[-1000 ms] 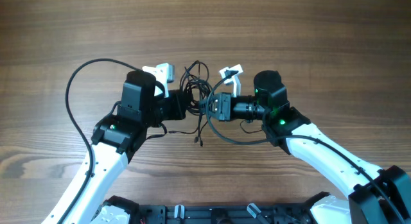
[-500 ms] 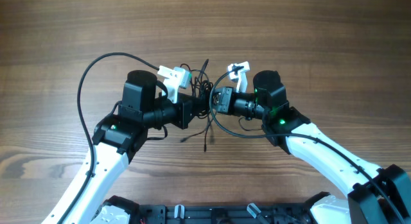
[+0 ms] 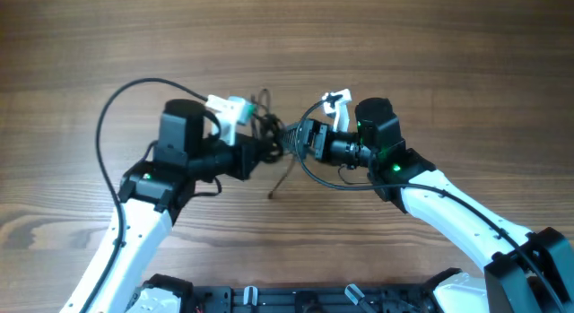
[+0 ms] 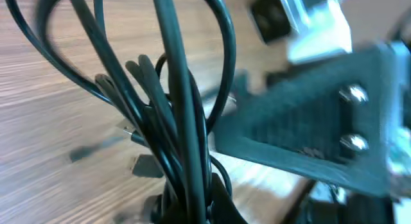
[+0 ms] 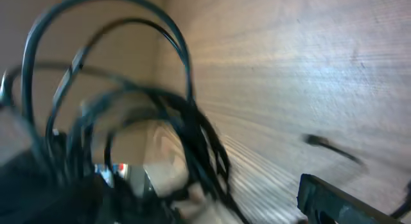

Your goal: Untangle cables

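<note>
The left pincer [image 3: 262, 148] is shut on the cables [image 3: 269, 129]. In its wrist view the strands bunch together and run down into the closed jaws at the bottom edge.

The right pincer [image 3: 296, 139] sits just right of it, close against the same knot. Its wrist view is blurred. One finger [image 5: 334, 197] shows low on the right with the cables off to its left, so the jaws stand apart with nothing visibly clamped.

The knot hangs between the two pincers, mid-table. One loose strand [image 3: 280, 178] drops toward the near side.

Bare table [image 3: 430, 44] runs to the far, left and right borders of the overhead view. The left arm's cord [image 3: 117, 99] arcs wide on the left. On the near side both arms and a black rail [image 3: 287, 299] crowd the edge.
</note>
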Tool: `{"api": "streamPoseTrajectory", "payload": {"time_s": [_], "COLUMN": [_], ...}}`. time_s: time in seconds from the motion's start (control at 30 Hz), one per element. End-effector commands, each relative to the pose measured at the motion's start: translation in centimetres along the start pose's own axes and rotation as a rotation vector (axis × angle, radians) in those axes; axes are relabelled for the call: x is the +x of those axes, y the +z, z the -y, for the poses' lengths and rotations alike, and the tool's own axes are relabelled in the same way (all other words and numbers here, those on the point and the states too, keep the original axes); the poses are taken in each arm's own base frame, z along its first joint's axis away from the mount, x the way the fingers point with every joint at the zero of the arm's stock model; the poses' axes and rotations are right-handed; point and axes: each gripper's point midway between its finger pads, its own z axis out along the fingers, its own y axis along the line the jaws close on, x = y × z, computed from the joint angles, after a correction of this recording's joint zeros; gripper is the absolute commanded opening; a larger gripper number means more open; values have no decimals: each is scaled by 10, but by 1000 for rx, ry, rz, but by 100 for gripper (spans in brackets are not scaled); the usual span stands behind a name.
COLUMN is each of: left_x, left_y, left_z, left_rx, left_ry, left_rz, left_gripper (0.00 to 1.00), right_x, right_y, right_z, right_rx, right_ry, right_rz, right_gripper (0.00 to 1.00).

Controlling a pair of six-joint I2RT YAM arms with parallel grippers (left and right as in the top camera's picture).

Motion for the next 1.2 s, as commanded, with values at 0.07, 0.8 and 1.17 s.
{"api": "streamPoseTrajectory", "payload": {"time_s": [0.07,0.8,1.17], "left_x": [-6,45,51], "left_y": [-16,-47,-48], "left_z": [-45,78,90], "left_rx": [-171,628,681], "left_ry": [-66,514,543], "left_rz": [36,-6,-14], "left_gripper": [4,4,4], "right_x": [-12,-6,-22], "right_y": [-18,-73,-54], "right_z": [-10,-36,-45], "right_rx": [-13,-338,-258], "right_ry": [-100,-672,-621], "right_rz": [36,-55,30], "right_gripper": [100,100,100]}}
